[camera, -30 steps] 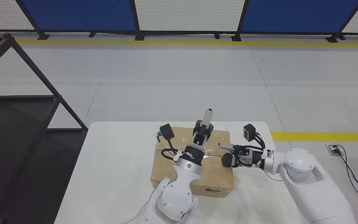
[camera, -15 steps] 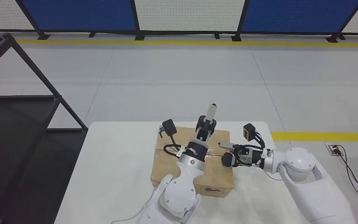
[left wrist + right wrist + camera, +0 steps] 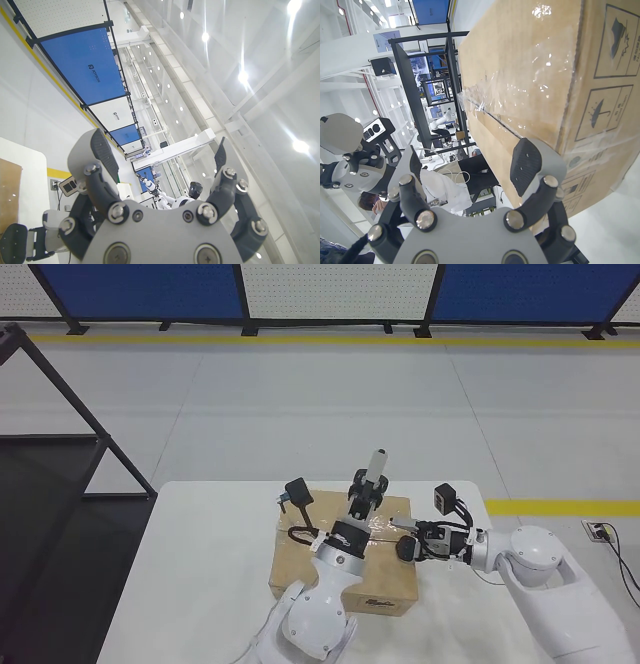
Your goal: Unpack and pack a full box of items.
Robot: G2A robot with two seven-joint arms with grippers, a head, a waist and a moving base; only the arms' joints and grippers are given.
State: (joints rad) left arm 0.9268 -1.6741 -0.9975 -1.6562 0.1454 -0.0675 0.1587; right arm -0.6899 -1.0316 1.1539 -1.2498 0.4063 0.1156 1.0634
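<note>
A black rack (image 3: 60, 454) stands off the counter's (image 3: 200, 564) left edge. My left hand (image 3: 162, 155) points upward above the box (image 3: 390, 582), fingers wide apart, empty. My right hand (image 3: 470, 162), also apart and empty, sits at the box's right side by its top edge. The box is brown cardboard near the counter's far edge, its flaps shut and clear tape (image 3: 482, 100) wrinkled along the seam.

Brown cardboard box (image 3: 520, 50): matt paperboard, plain, printed side panels.
Clear tape (image 3: 480, 105) on box seam: glossy plastic film, wrinkled.
White table (image 3: 200, 564): smooth, low sheen.
Right gripper (image 3: 470, 147) fingers (image 3: 526, 167): matt grey shells, black dimpled rubbery pads.
</note>
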